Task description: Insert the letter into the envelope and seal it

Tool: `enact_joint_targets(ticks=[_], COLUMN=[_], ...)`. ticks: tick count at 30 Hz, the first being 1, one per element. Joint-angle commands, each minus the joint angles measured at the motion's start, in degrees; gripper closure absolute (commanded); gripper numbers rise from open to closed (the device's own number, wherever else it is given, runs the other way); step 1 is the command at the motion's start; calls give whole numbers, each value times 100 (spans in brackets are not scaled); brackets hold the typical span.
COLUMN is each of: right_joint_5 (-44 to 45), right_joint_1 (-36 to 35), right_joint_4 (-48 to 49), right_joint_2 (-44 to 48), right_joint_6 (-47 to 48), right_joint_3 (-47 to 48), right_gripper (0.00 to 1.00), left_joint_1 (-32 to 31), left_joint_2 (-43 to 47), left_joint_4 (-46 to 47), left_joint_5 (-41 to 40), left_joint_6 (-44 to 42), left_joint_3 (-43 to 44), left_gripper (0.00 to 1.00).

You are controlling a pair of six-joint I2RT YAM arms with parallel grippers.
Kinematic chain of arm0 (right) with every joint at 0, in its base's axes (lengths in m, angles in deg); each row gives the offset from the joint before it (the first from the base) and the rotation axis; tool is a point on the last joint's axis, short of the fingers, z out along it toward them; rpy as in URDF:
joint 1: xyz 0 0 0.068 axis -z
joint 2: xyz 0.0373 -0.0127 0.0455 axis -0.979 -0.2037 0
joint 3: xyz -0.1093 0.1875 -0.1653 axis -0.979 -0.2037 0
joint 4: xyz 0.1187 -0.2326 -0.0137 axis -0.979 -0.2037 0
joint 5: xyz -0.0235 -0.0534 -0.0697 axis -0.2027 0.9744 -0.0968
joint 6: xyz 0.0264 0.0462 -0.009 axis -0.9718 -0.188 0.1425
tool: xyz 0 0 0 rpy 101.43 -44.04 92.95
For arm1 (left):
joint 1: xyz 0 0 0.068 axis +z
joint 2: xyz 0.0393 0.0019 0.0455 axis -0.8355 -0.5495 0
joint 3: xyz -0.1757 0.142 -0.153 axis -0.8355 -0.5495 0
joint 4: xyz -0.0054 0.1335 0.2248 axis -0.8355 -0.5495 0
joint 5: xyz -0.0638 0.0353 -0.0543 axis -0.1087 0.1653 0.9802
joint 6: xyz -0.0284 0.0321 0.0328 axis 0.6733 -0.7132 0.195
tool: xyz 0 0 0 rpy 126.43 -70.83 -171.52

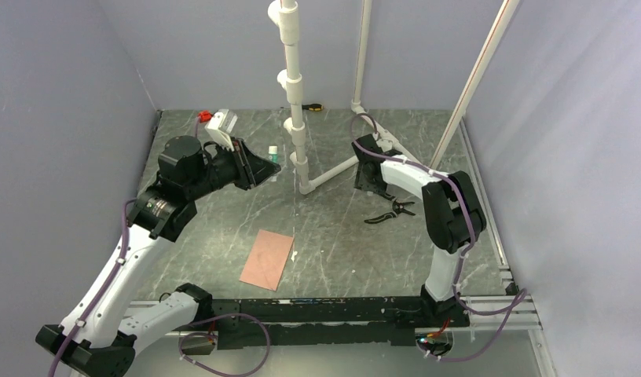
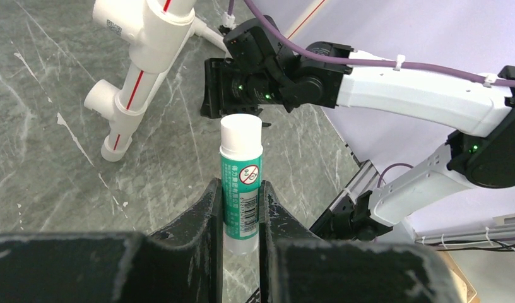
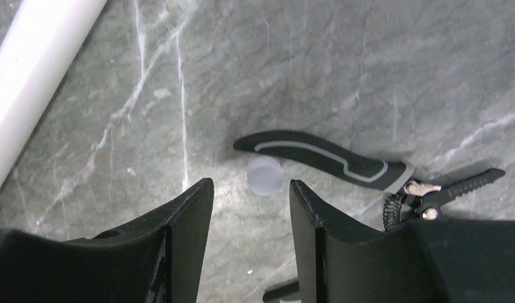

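Left tool (image 2: 240, 188) of yours is pinching a glue stick (image 2: 241, 158) by its green label. The fingers (image 2: 207, 208) are pressed against both sides and the white end sticks out past the tips. From the top camera that tool (image 1: 264, 167) sits near the upright white pipe (image 1: 294, 94) at the back of the counter (image 1: 341, 243), and it looks lifted off the surface.

Your right tool (image 3: 250, 187) is about half open and closing, gripping nothing yet. It hangs over a small whitish round piece (image 3: 264, 175) lying on the counter. That's probably a cap, but the wrist view is too soft to be sure. The piece sits just beside the black-and-grey handle of a pair of pliers (image 3: 331, 161), maybe touching it. On the overhead view that tool (image 1: 370, 183) is right of the pipe, with the pliers (image 1: 392, 210) just in front of it.

The envelope (image 1: 267, 259) lies flat on the counter toward the near edge, a bit left of centre and turned at a slight angle. It's well apart from both tools. You can't tell from up there how the flap is lying.

A screwdriver (image 1: 311, 106) lies by the back wall.
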State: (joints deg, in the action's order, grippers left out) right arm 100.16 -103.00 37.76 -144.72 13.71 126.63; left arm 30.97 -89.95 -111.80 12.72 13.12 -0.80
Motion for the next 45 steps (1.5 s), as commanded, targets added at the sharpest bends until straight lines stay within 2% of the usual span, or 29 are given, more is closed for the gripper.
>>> enact_joint_targets(ticks=[1, 8, 10, 14, 19, 24, 28, 32, 34, 38, 45], right_joint_5=[113, 61, 59, 146, -261, -1703, -3846, -5680, -6236, -6779, -6717], right_joint_1=[101, 120, 120, 120, 120, 126, 127, 113, 88, -1, -303], right_joint_4=[35, -60, -24, 6, -207, -386, -322, 252, 680, 1559, 1593], right_joint_2=[-261, -461, -443, -200, 625, 2060, 3142, 3963, 4203, 4448, 4321], right_joint_6=[178, 145, 142, 212, 584, 945, 1078, 568, 136, -694, -911], right_joint_3=[424, 488, 439, 341, 194, -304, -449, -404, -350, -299, 90], right_gripper=[50, 59, 65, 84, 92, 92, 94, 92, 92, 91, 91], left_joint_1=[-6, -6, -6, -6, -6, -6, -6, -13, -15, -85, -322], left_joint_2=[114, 49, 65, 86, -8, -123, -300, -734, -884, -1109, -1269], left_joint_4=[332, 270, 282, 280, 171, 115, 198, 366, 510, 196, 54], left_joint_5=[-11, 55, 65, 135, 711, 1778, 2749, 3913, 4316, 4550, 4340], left_joint_6=[-4, -45, -28, -41, -432, -1062, -1433, -1685, -1700, -2129, -2345], left_joint_3=[-2, 73, 53, 15, 131, 313, 357, 402, 384, 466, 549], left_gripper=[98, 98, 98, 98, 98, 98, 98, 98, 98, 97, 97])
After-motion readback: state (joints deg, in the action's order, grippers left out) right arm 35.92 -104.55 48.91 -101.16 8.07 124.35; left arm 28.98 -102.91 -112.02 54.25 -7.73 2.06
